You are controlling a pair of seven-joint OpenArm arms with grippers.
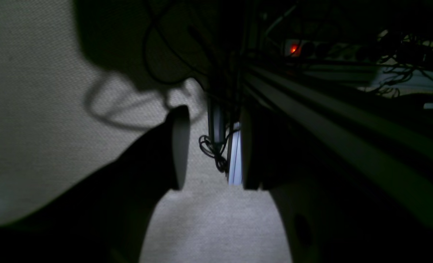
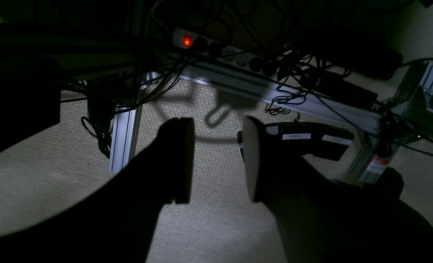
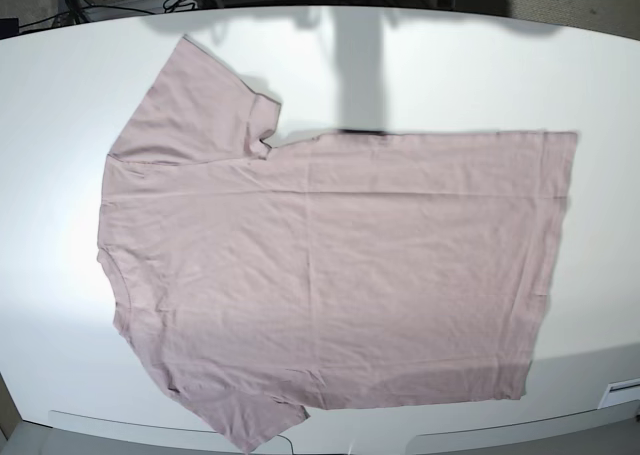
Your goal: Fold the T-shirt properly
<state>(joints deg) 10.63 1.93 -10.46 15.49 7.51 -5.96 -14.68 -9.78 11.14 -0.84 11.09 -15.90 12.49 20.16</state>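
Across the white worktop point(image 3: 600, 85) lies one dusty pink short-sleeved cotton T-shirt point(image 3: 330, 265), spread flat, neck leftward, unfolded. Folding appears not yet begun; next, an edge must be grasped. Both grippers, left point(image 1: 211, 146) and right point(image 2: 218, 160), hang below over carpet, fingers point(image 2: 181, 160) parted, empty.

The right pincer point(image 2: 218, 160) hung with its two dark fingers point(image 2: 178, 160) apart, nothing between them, over pale woven carpet point(image 2: 209, 226). Beyond it an aluminium frame rail point(image 2: 275, 96) ran from left to right, tangled with black cables point(image 2: 103, 138). A power strip point(image 2: 220, 49) lay far behind, its red switch point(image 2: 187, 41) glowing. A black labelled box point(image 2: 311, 140) sat just right of the pincer.
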